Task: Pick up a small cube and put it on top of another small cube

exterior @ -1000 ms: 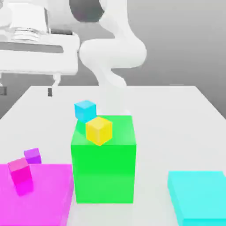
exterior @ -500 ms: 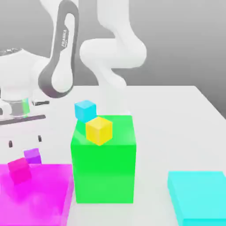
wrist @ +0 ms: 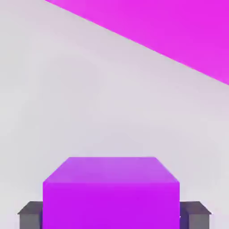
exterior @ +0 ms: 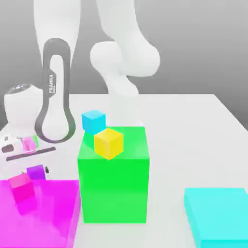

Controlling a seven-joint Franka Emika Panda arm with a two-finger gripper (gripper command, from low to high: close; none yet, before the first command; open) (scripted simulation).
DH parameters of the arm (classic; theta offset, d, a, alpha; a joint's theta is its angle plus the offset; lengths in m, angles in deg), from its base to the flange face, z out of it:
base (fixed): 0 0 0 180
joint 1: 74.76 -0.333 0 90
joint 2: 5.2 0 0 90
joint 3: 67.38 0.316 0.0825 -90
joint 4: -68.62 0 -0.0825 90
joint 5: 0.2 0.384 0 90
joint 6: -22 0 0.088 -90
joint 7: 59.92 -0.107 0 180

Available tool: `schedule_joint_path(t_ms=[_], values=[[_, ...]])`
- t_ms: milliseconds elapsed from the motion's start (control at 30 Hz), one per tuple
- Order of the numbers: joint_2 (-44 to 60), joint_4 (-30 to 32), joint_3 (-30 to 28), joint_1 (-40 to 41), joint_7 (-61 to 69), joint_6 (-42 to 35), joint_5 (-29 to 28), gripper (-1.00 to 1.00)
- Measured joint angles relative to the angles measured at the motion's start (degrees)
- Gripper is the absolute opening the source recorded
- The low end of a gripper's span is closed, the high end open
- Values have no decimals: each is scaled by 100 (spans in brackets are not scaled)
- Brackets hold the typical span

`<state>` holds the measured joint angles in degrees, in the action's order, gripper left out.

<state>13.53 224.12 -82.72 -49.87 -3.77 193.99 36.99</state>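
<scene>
small cubes [exterior: 35, 172]: 4 | big block [exterior: 114, 189]: 1 | flat slabs [exterior: 218, 213]: 2

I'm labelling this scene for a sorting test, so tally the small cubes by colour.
Purple cube: 1
Pink-magenta cube: 1
Cyan cube: 1
Yellow cube: 1
Total: 4

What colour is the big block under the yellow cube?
Bright green, the big block, best seen in the exterior view.

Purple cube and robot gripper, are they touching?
Touching: the hand view shows the purple cube snug between the gripper's two fingertips, one against each side.
</scene>
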Motion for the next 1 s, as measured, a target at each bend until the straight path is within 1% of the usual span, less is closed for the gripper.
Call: schedule_joint_path(t_ms=[67, 133, 167, 333, 467, 533, 667, 933, 1000], values=[[32, -9, 73, 64, 35, 24, 43, -100], [-92, 29, -195, -164, -103, -67, -134, -100], [-197, 64, -395, -322, -250, -136, -327, -100], [-825, 272, -1467, -1118, -1184, -515, -1563, -100], [-1384, 437, -2028, -1410, -2056, -830, -2732, -100], [-1583, 321, -2059, -1504, -2418, -1101, -3112, -100], [-1847, -170, -1993, -1797, -2984, -1785, -3513, -100], [-2221, -1244, -1651, -2196, -3885, -3190, -3946, -100], [-2165, -1393, -1614, -2270, -3952, -3299, -3908, -100]])
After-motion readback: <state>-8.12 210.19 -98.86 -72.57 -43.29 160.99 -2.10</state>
